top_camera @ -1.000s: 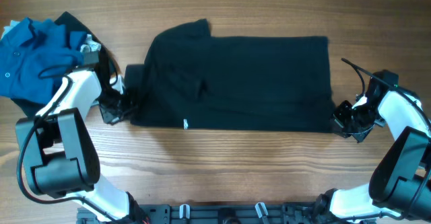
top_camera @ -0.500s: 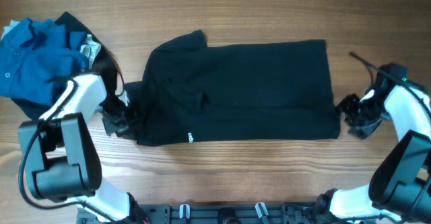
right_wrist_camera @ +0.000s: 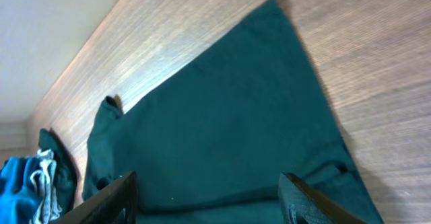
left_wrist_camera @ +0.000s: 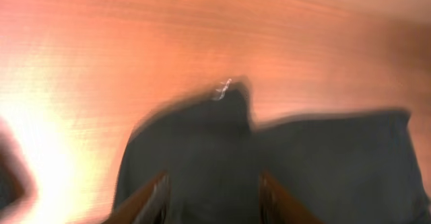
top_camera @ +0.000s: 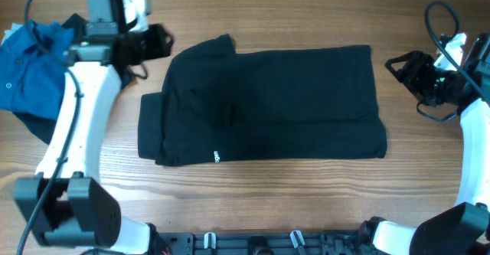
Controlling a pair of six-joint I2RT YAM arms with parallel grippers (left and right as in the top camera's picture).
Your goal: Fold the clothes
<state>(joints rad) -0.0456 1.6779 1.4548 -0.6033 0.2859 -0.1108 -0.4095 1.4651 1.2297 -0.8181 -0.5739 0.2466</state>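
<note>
The black shirt (top_camera: 268, 106) lies flat in the middle of the wooden table (top_camera: 268, 201), folded into a wide rectangle. A small white print (top_camera: 216, 156) shows near its front edge. My left gripper (top_camera: 157, 42) hangs above the table just beyond the shirt's far left corner. In the blurred left wrist view the left gripper (left_wrist_camera: 214, 200) is open and holds nothing, with the shirt (left_wrist_camera: 303, 157) below it. My right gripper (top_camera: 402, 67) hovers off the shirt's far right corner. The right wrist view shows it (right_wrist_camera: 209, 204) open and empty, looking down on the shirt (right_wrist_camera: 222, 123).
A crumpled bright blue polo shirt (top_camera: 31, 63) lies at the table's far left, over a dark cloth (top_camera: 34, 125). The polo (right_wrist_camera: 20, 190) also shows in the right wrist view. The right arm's cable (top_camera: 440, 17) loops above the table's right edge.
Both grippers opened and let go of the shirt's ends, then rose and moved toward the far side of the table. The shirt's front edge shifted slightly nearer and now lies still.
</note>
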